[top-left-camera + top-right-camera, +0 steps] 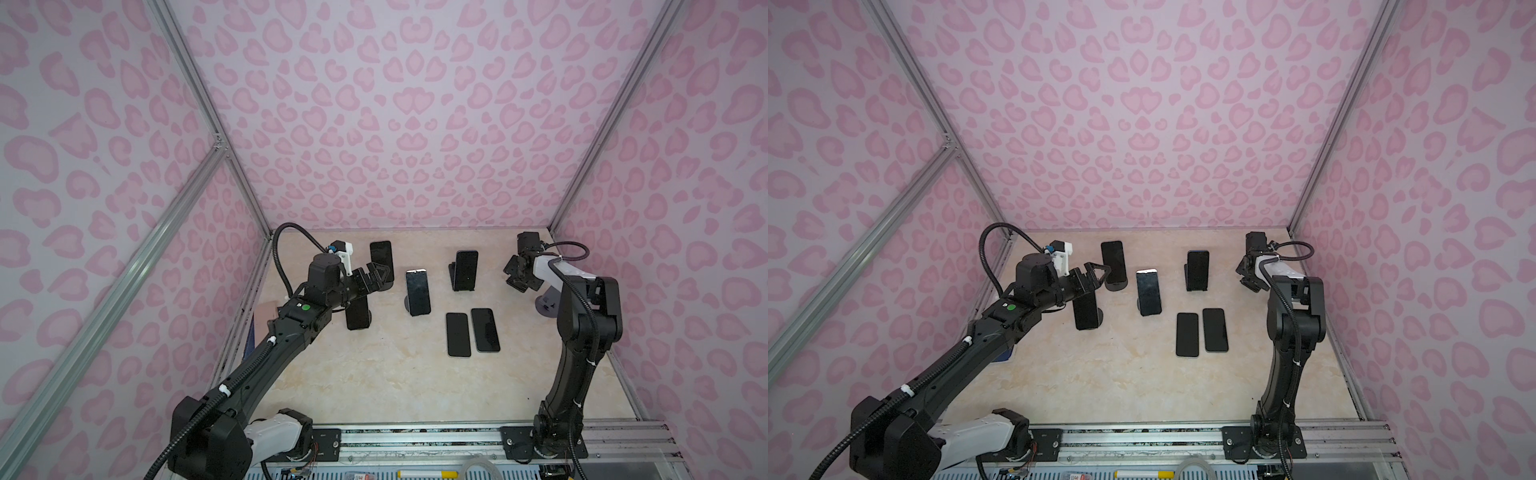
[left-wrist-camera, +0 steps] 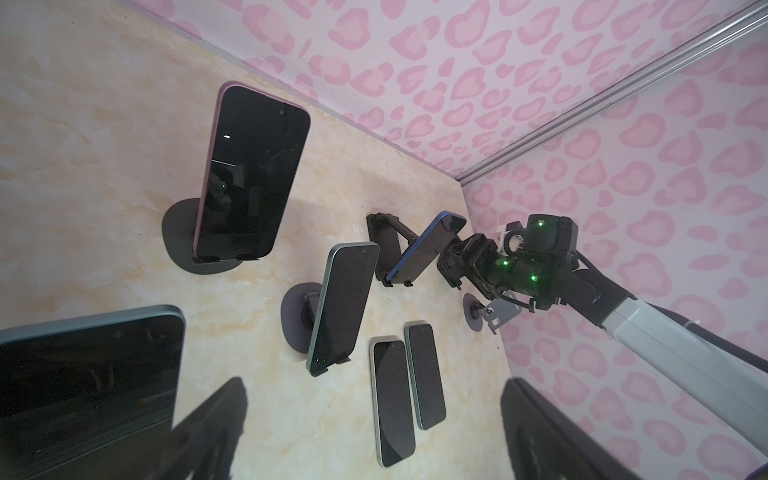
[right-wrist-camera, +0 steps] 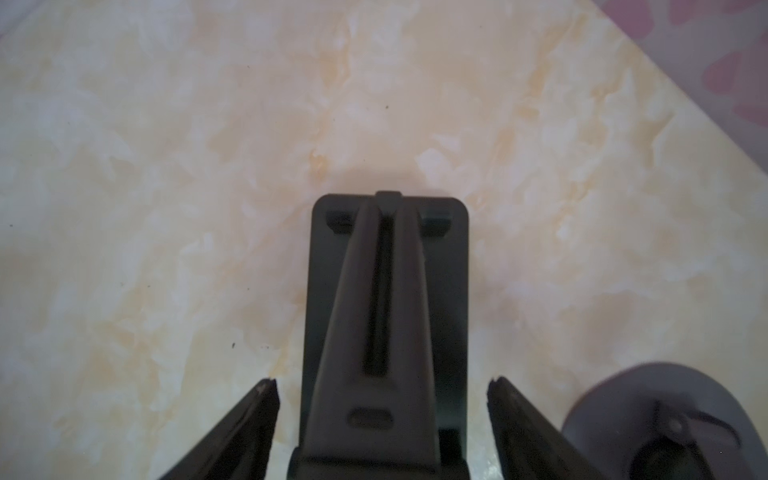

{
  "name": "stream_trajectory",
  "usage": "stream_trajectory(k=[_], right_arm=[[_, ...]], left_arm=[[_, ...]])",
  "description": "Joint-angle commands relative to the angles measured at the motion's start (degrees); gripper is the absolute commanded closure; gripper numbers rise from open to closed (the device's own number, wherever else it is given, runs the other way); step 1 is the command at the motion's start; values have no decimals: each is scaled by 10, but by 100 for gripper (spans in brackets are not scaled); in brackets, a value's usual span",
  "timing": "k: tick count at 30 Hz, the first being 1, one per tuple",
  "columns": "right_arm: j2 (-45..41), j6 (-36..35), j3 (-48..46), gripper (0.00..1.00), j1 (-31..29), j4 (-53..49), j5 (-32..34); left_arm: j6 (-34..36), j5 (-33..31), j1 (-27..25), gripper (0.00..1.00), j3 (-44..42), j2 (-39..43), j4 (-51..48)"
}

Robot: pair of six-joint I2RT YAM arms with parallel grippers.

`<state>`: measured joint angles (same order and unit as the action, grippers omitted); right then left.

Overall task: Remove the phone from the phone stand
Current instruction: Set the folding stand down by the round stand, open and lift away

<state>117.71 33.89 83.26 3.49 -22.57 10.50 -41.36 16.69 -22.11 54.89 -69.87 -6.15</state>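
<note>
- Right gripper [image 1: 517, 274], top view: well to the right of blue phone [image 1: 465, 270], at another, empty folding stand. Left gripper [image 1: 380, 276] wide open, empty.
- Left wrist: phone seated on stand. Right wrist: jaws apart astride stand's back, gripping nothing. The right jaws are still opening; no phone is between them.

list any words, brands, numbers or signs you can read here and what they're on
No text is readable in any view.
Purple-edged phone: screen dark, nothing printed.
White mark beside the green dot: too small to read.
Red and white item at the front edge: too small to read.
</note>
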Motion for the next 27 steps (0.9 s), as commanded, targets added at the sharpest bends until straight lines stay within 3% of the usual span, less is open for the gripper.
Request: stream_trajectory(k=[1,8,13,16,21,27], right_arm=[[-18,-2,3,13,-2,-19,0],[-81,-25,13,1,-10,-33,32],[-138,-25,-6,1,-19,-42,62],[-195,-41,-29,3,-34,-28,51],[-280,-81,-81,7,-67,14,-26],[-362,-131,-104,2,-136,1,-18]], left_arm=[[8,9,2,1,9,-4,7],[-4,34,7,1,7,18,18],[39,-16,7,1,14,43,-4],[54,-50,10,2,7,64,-1],[60,-112,10,3,-4,87,-5],[43,-104,10,3,-18,85,11]])
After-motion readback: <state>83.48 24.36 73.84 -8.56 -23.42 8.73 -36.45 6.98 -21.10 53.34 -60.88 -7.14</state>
